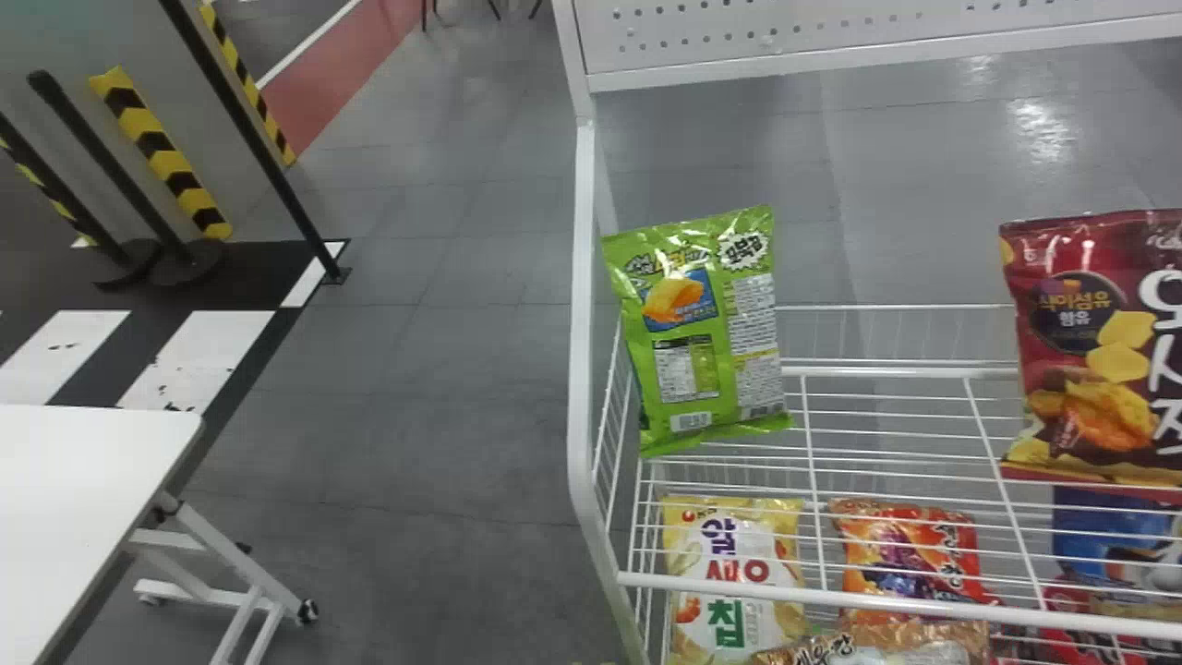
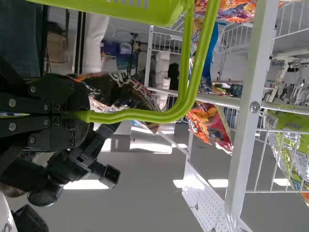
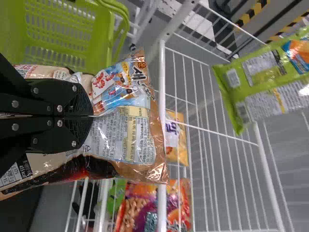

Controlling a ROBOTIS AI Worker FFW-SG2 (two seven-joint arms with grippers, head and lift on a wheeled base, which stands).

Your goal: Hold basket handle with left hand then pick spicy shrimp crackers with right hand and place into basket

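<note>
Spicy shrimp crackers (image 3: pixel 128 133) are pinched in the right end effector (image 3: pixel 92 116).

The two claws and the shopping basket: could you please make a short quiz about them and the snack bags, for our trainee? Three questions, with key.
1. Fill in: The left claw is shut on the green basket's ____.
2. True or false: In the head view, the green snack bag is to the left of the dark red snack bag.
3. Choose: How is the right claw placed with the spicy shrimp crackers?
A) apart from the bag
B) gripping the bag
C) open beneath the bag

Key: 1 handle; 2 true; 3 B.
</note>
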